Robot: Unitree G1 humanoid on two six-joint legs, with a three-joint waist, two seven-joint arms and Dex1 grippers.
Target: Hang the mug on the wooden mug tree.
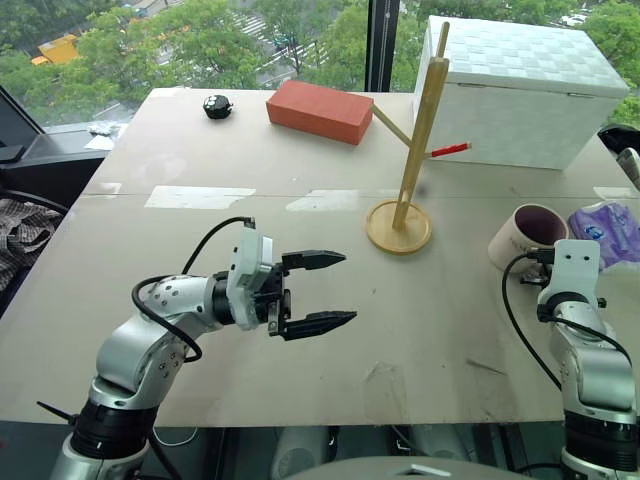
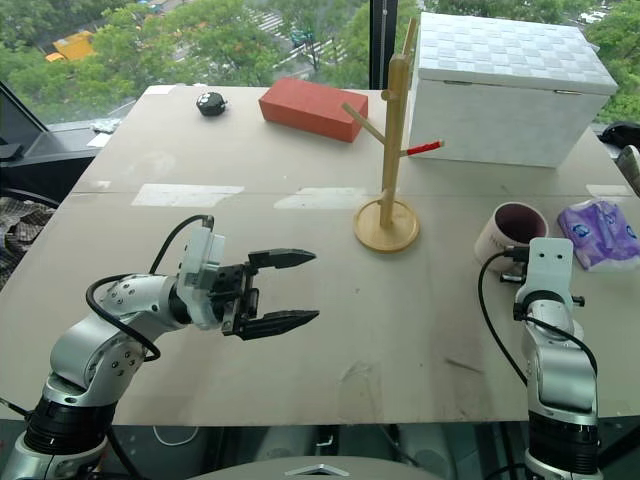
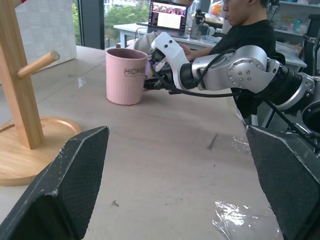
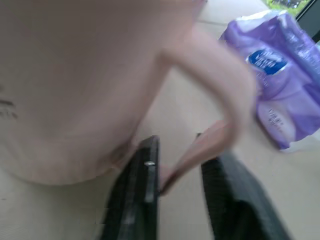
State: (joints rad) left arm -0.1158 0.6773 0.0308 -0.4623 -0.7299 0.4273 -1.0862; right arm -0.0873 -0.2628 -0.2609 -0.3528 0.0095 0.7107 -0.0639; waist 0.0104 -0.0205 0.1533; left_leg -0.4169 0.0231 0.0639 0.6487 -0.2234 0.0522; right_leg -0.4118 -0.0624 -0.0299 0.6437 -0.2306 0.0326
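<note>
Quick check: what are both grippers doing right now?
Left gripper: open, empty, above the table.
Right gripper: closing on the mug, fingers either side of its handle.

A: Need qty per item on my feed, pls.

B: I count: mug (image 1: 527, 236) x1. Wooden mug tree (image 1: 414, 150) x1, w/ 3 pegs visible, 1 of them red-tipped. Red brick (image 1: 319, 110) x1. White box (image 1: 520, 90) x1. Purple tissue packet (image 1: 606, 232) x1. Small black obj. (image 1: 217, 106) at far edge x1, can't ID.

A: Table?

B: Table (image 1: 200, 300) x1. Grippers x2: left gripper (image 1: 320, 291), right gripper (image 4: 177, 190). Also 1 person (image 3: 250, 30) and 1 laptop (image 3: 169, 15) on my left wrist cam.
</note>
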